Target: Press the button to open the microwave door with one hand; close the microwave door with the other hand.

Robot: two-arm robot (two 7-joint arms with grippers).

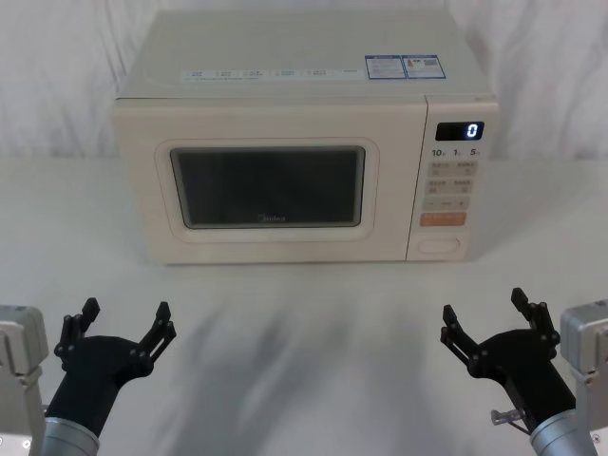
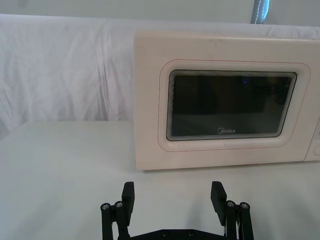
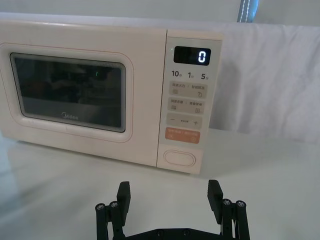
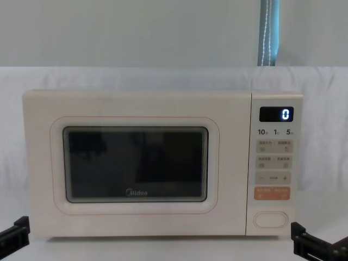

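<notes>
Nothing started: microwave shut, both tools waiting.

The microwave door [image 1: 268, 185] sits closed at 12 o'clock on the counter [image 1: 304, 332]; the button [image 1: 440, 244] is unpressed at 1 o'clock. Left tool [image 1: 126, 323] at 7 and right tool [image 1: 484, 315] at 5 both gape wide, empty.

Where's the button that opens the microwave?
The button sits at the bottom of the control panel, right of the microwave door, just below the orange key.

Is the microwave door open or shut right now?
Shut. The microwave door sits flush with the control panel, no gap along its edge, and the display reads 0.
</notes>
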